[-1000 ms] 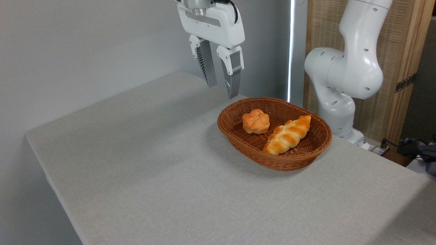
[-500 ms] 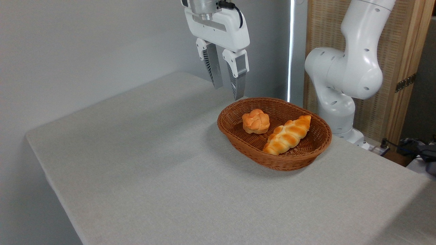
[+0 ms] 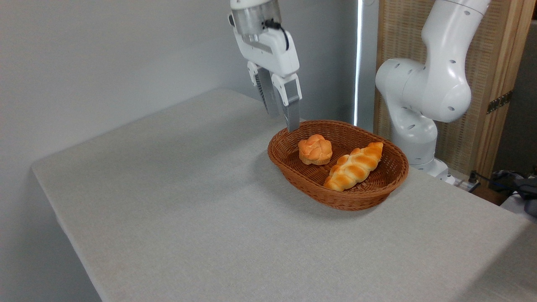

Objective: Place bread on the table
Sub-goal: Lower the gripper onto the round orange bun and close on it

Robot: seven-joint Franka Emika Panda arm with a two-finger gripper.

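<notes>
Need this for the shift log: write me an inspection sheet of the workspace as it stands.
Surface: table covered in plain light grey fabric.
Job's things: bread, a small round bun, lies in the wicker basket, not yet on the table.
Clutter: braided loaf beside the bun in the same basket.
Gripper: gripper empty, fingers fully open, hanging at the basket's back left rim, above and apart from the bun.
Cables: black cable on the gripper body; cables at far right.
Surroundings: grey wall, wooden screen behind the arm.
</notes>
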